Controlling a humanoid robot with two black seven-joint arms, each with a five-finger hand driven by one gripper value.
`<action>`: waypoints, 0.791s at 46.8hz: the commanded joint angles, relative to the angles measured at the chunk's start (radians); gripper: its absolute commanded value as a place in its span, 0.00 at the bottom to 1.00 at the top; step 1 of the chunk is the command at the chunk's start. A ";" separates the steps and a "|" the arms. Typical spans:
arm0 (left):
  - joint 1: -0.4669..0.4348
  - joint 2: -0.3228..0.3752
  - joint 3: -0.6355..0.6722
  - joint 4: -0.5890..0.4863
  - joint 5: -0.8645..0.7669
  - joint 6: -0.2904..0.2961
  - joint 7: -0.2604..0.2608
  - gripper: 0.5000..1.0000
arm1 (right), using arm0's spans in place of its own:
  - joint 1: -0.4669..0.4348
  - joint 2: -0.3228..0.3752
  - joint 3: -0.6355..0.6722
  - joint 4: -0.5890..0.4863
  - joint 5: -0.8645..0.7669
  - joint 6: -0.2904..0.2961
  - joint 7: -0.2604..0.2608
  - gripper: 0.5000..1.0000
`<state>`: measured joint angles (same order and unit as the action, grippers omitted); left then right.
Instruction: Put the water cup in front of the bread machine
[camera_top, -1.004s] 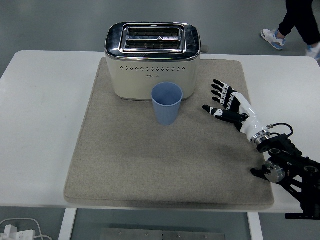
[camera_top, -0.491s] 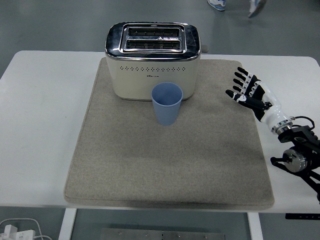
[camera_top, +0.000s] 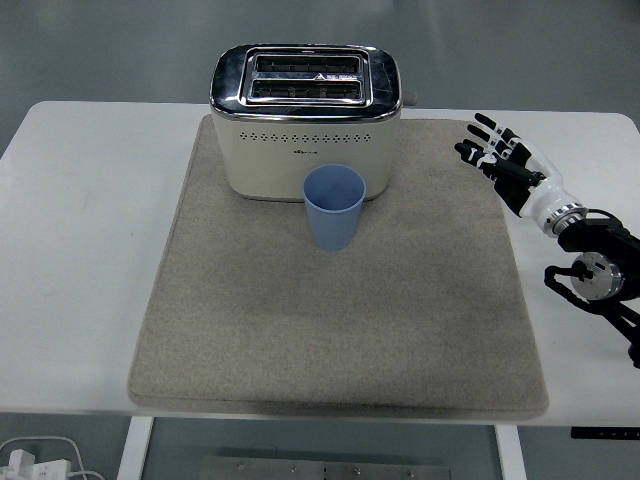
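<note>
Water cup (camera_top: 334, 206), blue and upright, stands on the grey mat (camera_top: 340, 330) just in front of the cream bread machine (camera_top: 305, 122), toward the bench's (camera_top: 80, 250) far edge. Near the mat's far right corner, the right robot hand (camera_top: 500, 158) hovers with fingers spread, holding nothing, well apart from the cup.

- The right hand (camera_top: 497, 153) is at the right edge of the mat (camera_top: 250, 330), with its fingers spread and nothing in them.
- The blue cup (camera_top: 334, 207) stands upright, well apart to the hand's left.
- The cream toaster (camera_top: 305, 120) is just behind the cup, also left of the hand.
- The mat lies on a white table (camera_top: 80, 250).
</note>
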<state>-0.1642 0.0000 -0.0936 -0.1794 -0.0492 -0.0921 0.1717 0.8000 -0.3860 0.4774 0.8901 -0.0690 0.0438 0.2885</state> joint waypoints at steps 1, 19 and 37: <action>0.000 0.000 0.000 0.000 0.000 0.000 0.000 1.00 | 0.022 -0.004 0.000 -0.002 0.023 -0.002 -0.006 0.85; 0.002 0.000 0.000 0.000 0.000 0.000 0.000 1.00 | 0.027 -0.001 0.000 -0.011 0.026 -0.030 0.004 0.86; 0.002 0.000 0.000 0.000 0.000 0.000 0.000 1.00 | 0.028 -0.005 0.000 -0.019 0.026 -0.018 0.006 0.86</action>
<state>-0.1626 0.0000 -0.0936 -0.1794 -0.0492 -0.0921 0.1717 0.8288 -0.3909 0.4770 0.8717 -0.0442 0.0247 0.2945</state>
